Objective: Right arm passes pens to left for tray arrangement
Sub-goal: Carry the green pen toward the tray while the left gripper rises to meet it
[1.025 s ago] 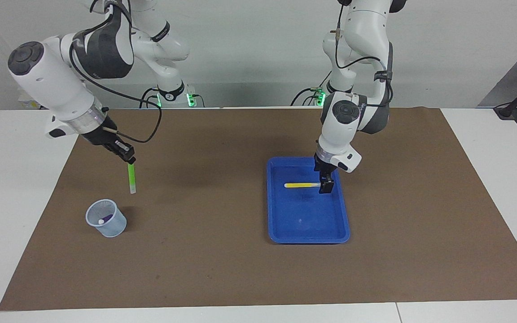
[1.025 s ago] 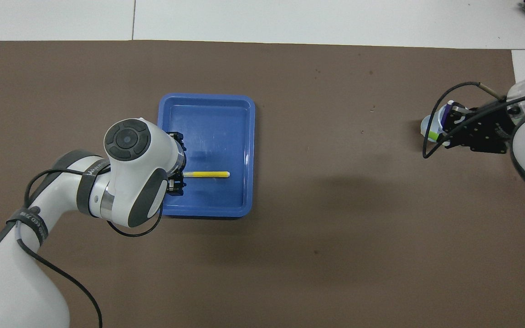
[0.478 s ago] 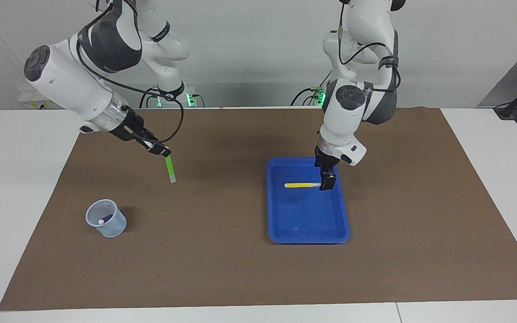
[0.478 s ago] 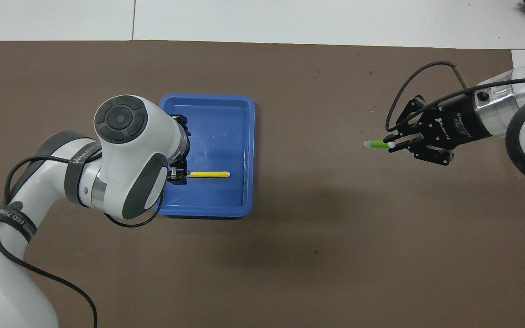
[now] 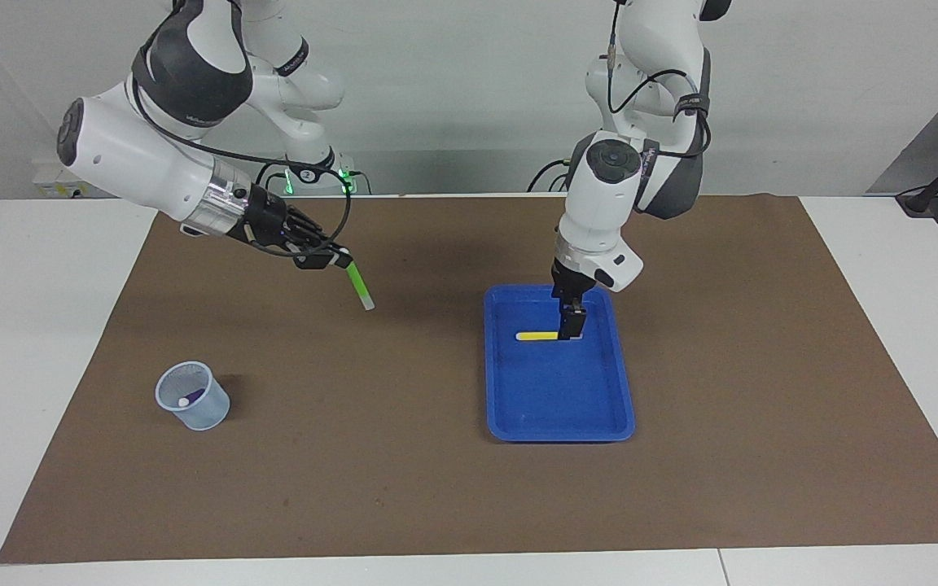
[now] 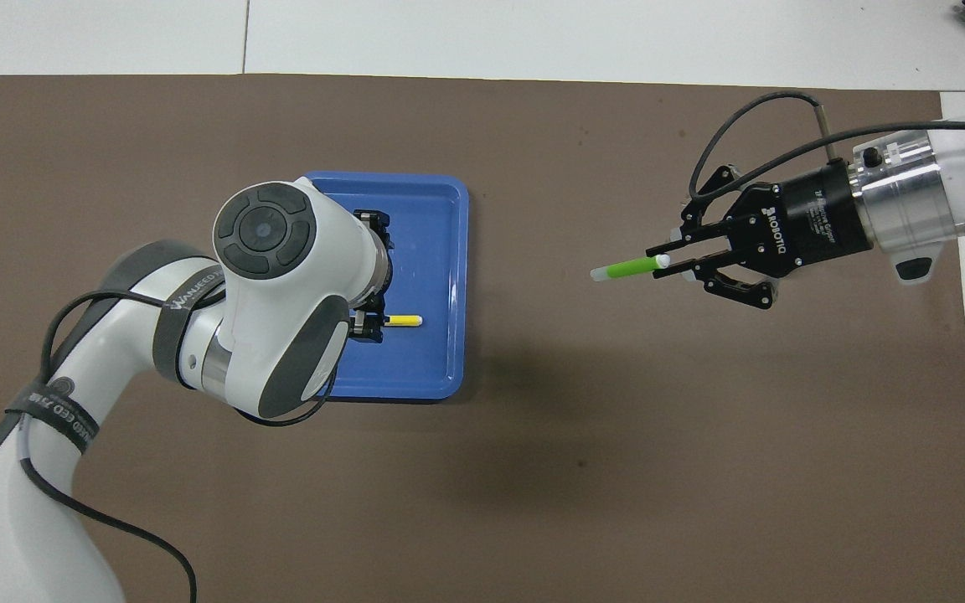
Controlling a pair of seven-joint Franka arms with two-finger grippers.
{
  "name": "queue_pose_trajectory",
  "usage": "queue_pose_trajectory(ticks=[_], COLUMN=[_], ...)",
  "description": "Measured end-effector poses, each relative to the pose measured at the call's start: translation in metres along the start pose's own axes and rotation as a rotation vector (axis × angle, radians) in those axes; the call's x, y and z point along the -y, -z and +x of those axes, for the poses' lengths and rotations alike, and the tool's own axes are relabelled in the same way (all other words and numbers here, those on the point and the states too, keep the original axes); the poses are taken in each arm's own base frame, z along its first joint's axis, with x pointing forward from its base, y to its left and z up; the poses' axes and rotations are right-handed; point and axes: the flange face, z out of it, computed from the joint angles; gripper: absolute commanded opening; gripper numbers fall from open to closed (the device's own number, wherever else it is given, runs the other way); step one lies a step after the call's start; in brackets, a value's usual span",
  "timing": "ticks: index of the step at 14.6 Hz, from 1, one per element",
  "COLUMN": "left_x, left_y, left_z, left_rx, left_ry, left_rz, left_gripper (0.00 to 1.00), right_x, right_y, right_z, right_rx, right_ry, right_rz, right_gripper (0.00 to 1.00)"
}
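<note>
Facing view: handover risk, green pen (image 5: 360, 286) pinched at one end only.

Nearest robots: right gripper (image 5: 330, 259), fingers pressed on green pen, raised over mat (image 5: 404, 488), pen drooping, could pivot or slip at transfer. Next: left gripper (image 5: 572, 324) raised over tray (image 5: 558, 427), fingers spread above yellow pen (image 5: 537, 335), could nudge it if lowered. Farthest: purple pen (image 5: 190, 398) in cup (image 5: 192, 395).

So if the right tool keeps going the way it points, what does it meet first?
The right tool, shut on the green pen, points slantwise down toward the blue tray. The pen's whitish tip would likely touch the tray first; depth is uncertain.
</note>
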Motion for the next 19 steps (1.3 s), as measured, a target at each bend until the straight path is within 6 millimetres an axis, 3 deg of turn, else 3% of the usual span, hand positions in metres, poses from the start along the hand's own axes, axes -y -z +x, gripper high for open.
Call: queue_pose_trajectory(ticks=[4,9,12,19], left_x=[0.005,0.013,0.011,0.009], left_y=[0.021,0.049,0.063,0.074], left_z=[-0.036,-0.076,-0.083,-0.097], left_rx=[0.099,0.204,0.249,0.309], left_ry=[0.000,0.047,0.121,0.259], left_rz=[0.001,0.014,0.014,-0.029], left_gripper=[1.00,1.00,1.00,1.00], right_x=[0.005,0.005,0.008,0.010], right_y=[-0.002,-0.021,-0.031,-0.040], right_z=[-0.009,-0.001,-0.002,-0.009], right_rx=[0.117,0.233,0.240,0.240], right_ry=[-0.083,-0.149,-0.196,-0.214], right_rz=[0.046,0.083,0.087,0.088], right_gripper=[0.00,0.00,0.00,0.00])
